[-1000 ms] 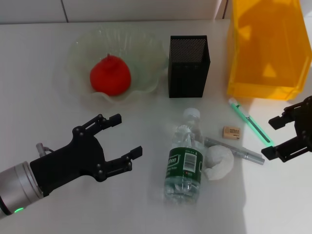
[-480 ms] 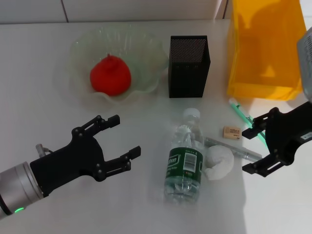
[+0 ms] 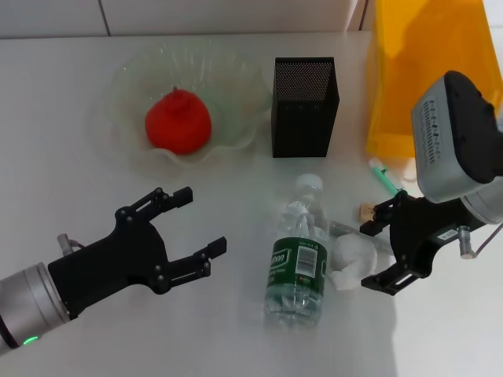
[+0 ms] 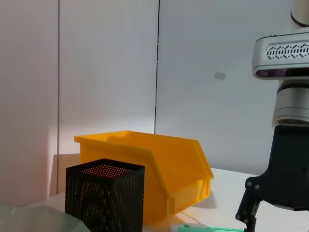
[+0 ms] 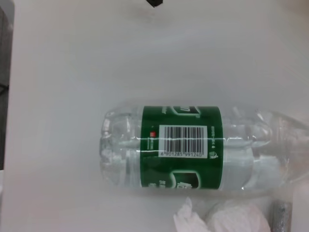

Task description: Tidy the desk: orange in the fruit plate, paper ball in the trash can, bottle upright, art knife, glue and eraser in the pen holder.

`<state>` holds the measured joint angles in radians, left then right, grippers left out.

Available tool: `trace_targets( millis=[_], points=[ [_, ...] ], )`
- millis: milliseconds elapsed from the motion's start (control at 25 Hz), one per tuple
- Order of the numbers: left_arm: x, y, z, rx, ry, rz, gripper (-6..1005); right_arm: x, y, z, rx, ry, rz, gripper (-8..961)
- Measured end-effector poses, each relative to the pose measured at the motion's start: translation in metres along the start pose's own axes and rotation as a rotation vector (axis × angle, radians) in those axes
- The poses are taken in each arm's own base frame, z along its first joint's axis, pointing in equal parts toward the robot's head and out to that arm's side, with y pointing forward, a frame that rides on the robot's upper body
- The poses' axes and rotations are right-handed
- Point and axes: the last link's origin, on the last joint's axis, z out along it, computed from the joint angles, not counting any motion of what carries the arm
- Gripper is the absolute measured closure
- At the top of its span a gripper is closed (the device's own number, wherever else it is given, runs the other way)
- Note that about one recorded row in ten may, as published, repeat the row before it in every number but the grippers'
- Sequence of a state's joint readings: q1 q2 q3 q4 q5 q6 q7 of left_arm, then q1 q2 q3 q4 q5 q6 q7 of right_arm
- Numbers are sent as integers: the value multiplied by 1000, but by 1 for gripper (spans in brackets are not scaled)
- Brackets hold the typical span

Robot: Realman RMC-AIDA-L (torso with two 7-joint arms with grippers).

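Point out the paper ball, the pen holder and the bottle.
paper ball [image 3: 351, 261], head view, middle of the crumpled white wad.
pen holder [image 3: 305, 118], head view, front mesh wall.
bottle [image 5: 181, 147], right wrist view, green label by the barcode.

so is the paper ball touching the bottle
Not touching. The head view shows the paper ball just beside the lying bottle, a thin strip of desk between them; the right wrist view agrees, as far as it shows.

I see a pale white bench [image 3: 63, 165] filling nearly the whole head view. Along the top edge of that frame runs a light wall [image 3: 196, 16] with a dark vertical seam, which my left wrist camera shows as tall grey panels.
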<state>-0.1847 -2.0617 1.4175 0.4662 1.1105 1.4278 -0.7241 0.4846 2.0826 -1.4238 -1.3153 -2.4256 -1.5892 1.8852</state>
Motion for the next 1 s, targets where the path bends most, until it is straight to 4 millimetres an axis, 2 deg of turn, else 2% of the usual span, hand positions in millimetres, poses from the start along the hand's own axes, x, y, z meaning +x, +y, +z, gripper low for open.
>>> trace_targets(
  millis=[560, 840, 1000],
  points=[
    [-2, 1, -1, -16, -14, -23, 137, -10, 3, 19, -7, -15, -17, 275],
    [-2, 1, -1, -18, -19, -30, 136, -14, 0, 14, 15, -29, -6, 300],
    [-2, 1, -2, -19, -18, -31, 137, -20, -2, 1, 48, -48, 16, 410]
  ],
)
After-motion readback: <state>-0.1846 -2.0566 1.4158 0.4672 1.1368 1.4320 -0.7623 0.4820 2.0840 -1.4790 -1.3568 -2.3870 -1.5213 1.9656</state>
